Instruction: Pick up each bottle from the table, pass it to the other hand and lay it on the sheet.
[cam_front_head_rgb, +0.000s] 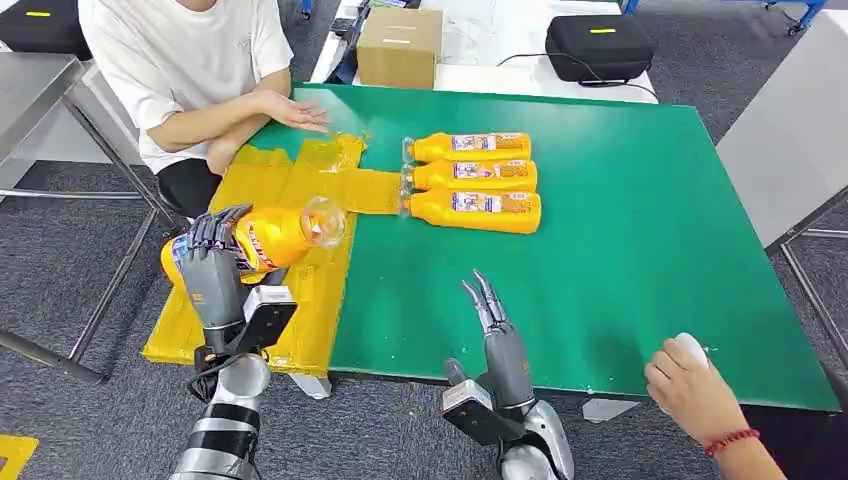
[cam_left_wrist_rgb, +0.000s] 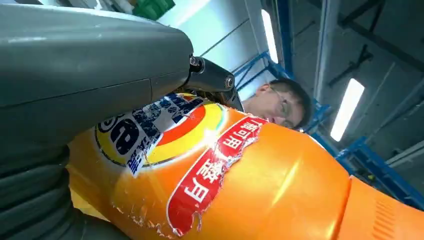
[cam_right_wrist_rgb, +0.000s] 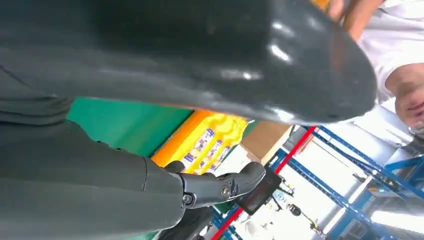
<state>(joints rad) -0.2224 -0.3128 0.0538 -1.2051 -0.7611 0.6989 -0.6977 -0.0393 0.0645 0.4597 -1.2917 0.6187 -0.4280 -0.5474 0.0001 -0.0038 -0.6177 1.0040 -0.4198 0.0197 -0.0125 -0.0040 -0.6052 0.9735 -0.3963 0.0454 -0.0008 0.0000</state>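
Over the yellow sheet (cam_front_head_rgb: 300, 290) at the bench's (cam_front_head_rgb: 640, 260) left edge, the left hand (cam_front_head_rgb: 212, 262) grips an orange bottle (cam_front_head_rgb: 272, 238), lifted and lying roughly sideways.

The left hand's fingers (cam_front_head_rgb: 222, 226) are wrapped round the bottle's labelled body; its clear cap end points toward mid-bench. The right hand (cam_front_head_rgb: 500, 335) hovers near the front edge, fingers straight and apart, holding nothing. By my reading the handover is done and this bottle only awaits laying down. Three more bottles (cam_front_head_rgb: 472, 182) lie side by side mid-bench, their necks at or just over the sheet's right edge, so whether they count as placed is hard to judge. The held bottle's base sticks out to the left of the hand. A seated person (cam_front_head_rgb: 190, 70) rests a hand by the far-left corner; another person's hand (cam_front_head_rgb: 690, 385) holds something white at the front-right edge.
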